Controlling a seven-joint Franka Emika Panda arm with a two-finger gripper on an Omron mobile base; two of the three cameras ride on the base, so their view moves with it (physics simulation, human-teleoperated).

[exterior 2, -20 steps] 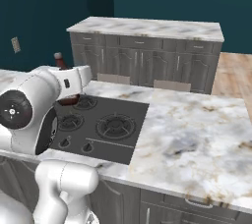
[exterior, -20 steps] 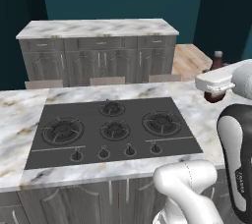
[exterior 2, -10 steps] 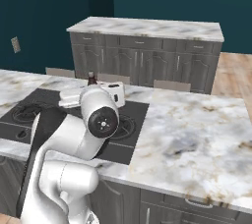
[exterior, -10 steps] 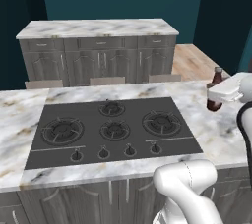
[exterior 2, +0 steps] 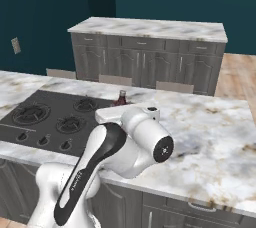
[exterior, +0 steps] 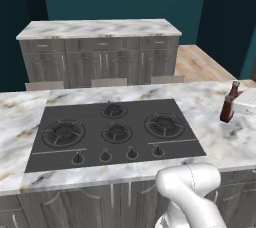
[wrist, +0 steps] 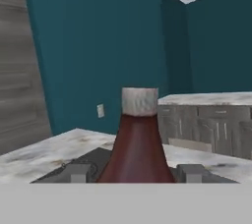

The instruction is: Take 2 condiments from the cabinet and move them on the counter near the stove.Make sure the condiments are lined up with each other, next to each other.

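- The dark red-brown bottle (exterior: 228,106) is seen upright over the marble surface (exterior: 210,97), just right of the stove (exterior: 115,132) and apart from its edge; whether its base rests on the stone cannot be told.
- In the hand view the claw (wrist: 134,173) is seen pinching the bottle (wrist: 137,144) at its wide lower body, one grey tip on each side.
- In the right base view only the bottle's neck and pale cap (exterior 2: 121,97) are seen, behind the white wrist.
- The bottle is judged stiff, light and smooth, probably slippery; with a narrow neck and a broad base, it is judged easy to tip if bumped high.
- A hold low on the broad body is judged safest, not on the tapering neck.
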